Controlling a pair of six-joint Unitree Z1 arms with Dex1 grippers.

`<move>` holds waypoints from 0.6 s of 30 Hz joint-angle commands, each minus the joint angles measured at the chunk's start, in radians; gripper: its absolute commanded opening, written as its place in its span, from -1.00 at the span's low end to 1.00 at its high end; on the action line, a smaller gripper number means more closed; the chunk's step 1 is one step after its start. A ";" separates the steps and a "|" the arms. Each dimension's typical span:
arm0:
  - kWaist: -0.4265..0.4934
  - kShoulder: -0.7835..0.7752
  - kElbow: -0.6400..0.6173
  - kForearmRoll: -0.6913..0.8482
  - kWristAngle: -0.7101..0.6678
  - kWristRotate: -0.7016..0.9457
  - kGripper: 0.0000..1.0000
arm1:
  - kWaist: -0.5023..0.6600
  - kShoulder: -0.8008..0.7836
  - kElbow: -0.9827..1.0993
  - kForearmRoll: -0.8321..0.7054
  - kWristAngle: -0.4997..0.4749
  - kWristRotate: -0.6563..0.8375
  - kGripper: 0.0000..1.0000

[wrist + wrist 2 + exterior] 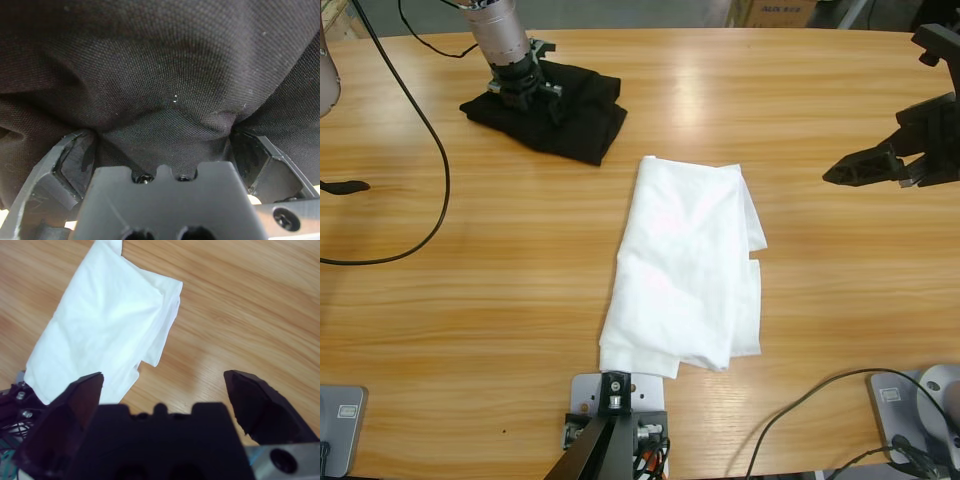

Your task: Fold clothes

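The white T-shirt [685, 265] lies in the middle of the table [820, 110], already doubled over lengthwise into a long panel that runs from the table's centre down toward the near edge. Along one long side the layers do not line up: a flap or sleeve sticks out in a step, plain in the right wrist view [107, 320]. It looks thin and limp, the sort of cloth that weighs next to nothing, sags the moment it is lifted and drags a little on the wood. I would judge the best hold to be at a corner or along a short end, pinching all the layers together, since a grip in the middle would only bunch it.

The right gripper [868, 166] hangs above bare wood well off to the shirt's side, its jaws spread wide with nothing between them. In its own view the shirt sits ahead of and apart from the jaws [165, 385].

Farther off, at the far corner, the left gripper [525, 85] is pressed down into the black folded garment [570, 120]. Its wrist view is filled with dark weave [165, 80], and the fabric puckers in between the two jaws, which stand apart. Whether any of it is truly pinched is hard to say from so close; it looks more like open jaws pushed into the cloth.
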 commanded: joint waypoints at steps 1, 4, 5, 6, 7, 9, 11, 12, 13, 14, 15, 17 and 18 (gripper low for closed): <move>-0.037 0.073 -0.438 0.161 0.059 0.014 1.00 | 0.011 -0.025 0.021 0.030 0.002 0.000 0.98; -0.071 0.048 -0.352 0.161 0.025 0.050 1.00 | 0.011 -0.027 0.009 0.038 -0.001 0.000 0.98; -0.082 0.031 -0.299 0.160 0.009 0.073 1.00 | 0.011 -0.027 0.007 0.038 -0.002 0.000 0.98; -0.089 0.017 -0.263 0.159 -0.004 0.092 1.00 | 0.011 -0.026 0.005 0.038 -0.004 0.000 0.98; -0.091 0.009 -0.253 0.158 -0.009 0.103 1.00 | 0.011 -0.025 0.005 0.038 -0.004 0.000 0.98; -0.092 -0.006 -0.225 0.156 -0.031 0.153 1.00 | 0.011 -0.025 0.007 0.038 -0.004 0.000 0.98; -0.111 -0.039 -0.116 0.143 -0.039 0.211 1.00 | 0.011 -0.034 0.009 0.039 -0.004 0.000 0.98; -0.127 -0.060 -0.046 0.121 -0.039 0.232 1.00 | 0.011 -0.040 0.010 0.041 -0.004 0.000 0.98; -0.140 -0.104 0.065 0.058 -0.039 0.244 1.00 | 0.011 -0.043 0.011 0.043 -0.004 0.000 0.98; -0.148 -0.178 0.241 -0.057 -0.039 0.249 1.00 | 0.011 -0.044 0.011 0.044 -0.004 0.000 0.98; -0.149 -0.260 0.442 -0.191 -0.038 0.249 1.00 | 0.011 -0.044 0.011 0.044 -0.004 0.000 0.98; -0.135 -0.402 0.828 -0.407 -0.032 0.260 1.00 | 0.011 -0.043 0.010 0.043 -0.004 0.000 0.98; -0.129 -0.452 0.960 -0.483 -0.028 0.262 1.00 | 0.011 -0.041 0.011 0.042 -0.004 0.000 0.98</move>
